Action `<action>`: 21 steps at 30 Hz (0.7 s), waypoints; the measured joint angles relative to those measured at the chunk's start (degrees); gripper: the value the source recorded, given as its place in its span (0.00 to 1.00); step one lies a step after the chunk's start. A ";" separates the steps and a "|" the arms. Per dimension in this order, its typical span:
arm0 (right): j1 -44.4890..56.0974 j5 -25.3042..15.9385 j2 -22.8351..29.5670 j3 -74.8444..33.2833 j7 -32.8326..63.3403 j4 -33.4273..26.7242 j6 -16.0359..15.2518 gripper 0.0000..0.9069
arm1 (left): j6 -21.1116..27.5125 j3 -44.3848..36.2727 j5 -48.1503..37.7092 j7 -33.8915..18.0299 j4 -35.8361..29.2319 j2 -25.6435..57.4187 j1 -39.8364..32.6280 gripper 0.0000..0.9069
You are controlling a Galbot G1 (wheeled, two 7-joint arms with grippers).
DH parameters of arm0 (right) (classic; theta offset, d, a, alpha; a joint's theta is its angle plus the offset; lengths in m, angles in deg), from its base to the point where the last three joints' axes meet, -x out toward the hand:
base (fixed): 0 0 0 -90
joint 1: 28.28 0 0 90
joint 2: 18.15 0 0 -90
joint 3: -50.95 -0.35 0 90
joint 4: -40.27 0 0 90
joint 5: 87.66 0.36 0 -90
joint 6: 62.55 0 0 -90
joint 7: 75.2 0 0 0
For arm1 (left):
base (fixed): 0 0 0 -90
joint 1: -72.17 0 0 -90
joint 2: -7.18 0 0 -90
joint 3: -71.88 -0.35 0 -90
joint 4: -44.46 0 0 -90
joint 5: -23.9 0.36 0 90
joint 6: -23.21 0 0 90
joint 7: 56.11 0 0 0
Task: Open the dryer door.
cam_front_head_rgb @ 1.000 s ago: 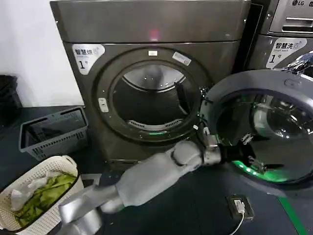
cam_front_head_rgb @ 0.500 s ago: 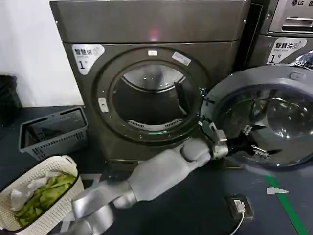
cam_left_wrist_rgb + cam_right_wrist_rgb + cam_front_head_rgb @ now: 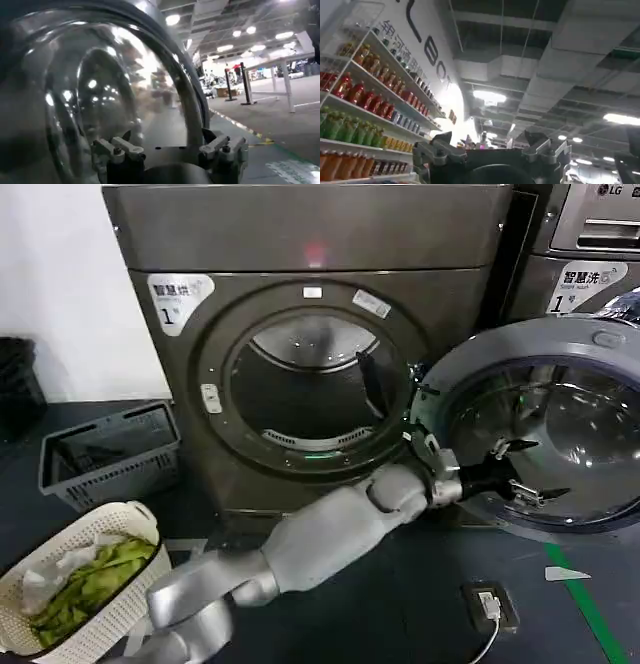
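The dryer door stands swung wide open to the right of the bronze-grey machine, its grey inner face and domed dark glass turned toward me. The round drum opening is uncovered. My left arm reaches across from the lower left, and my left gripper sits open right against the door's glass dome, holding nothing. In the left wrist view the glass dome looms close ahead of the left gripper. My right gripper points up at a ceiling, open and empty.
A white basket with green clothes sits on the floor at the lower left, and a grey crate stands behind it. The LG machine is behind the open door. A plug block and green tape lie on the floor.
My left gripper moved slightly up and to the right, staying near the lower left edge of the door's glass. The door swung a little farther open, then both held nearly still.
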 joint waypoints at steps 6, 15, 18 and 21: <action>0.29 -0.34 0.49 -0.86 -0.13 1.19 -0.04 1.00 | -2.59 -0.95 -2.46 0.25 -2.10 0.01 0.09 1.00; 0.00 -0.22 2.29 -0.89 0.14 3.64 -0.53 1.00 | -16.78 -5.48 -7.66 -2.72 -14.69 7.59 1.45 1.00; -0.13 -0.24 2.82 -0.89 0.19 4.60 -0.53 1.00 | -20.79 -5.63 -9.15 -2.06 -18.78 15.59 2.39 1.00; -0.24 -0.42 3.37 -0.84 0.19 5.55 -0.66 1.00 | -23.05 -5.14 -9.76 -2.01 -22.44 22.29 3.74 1.00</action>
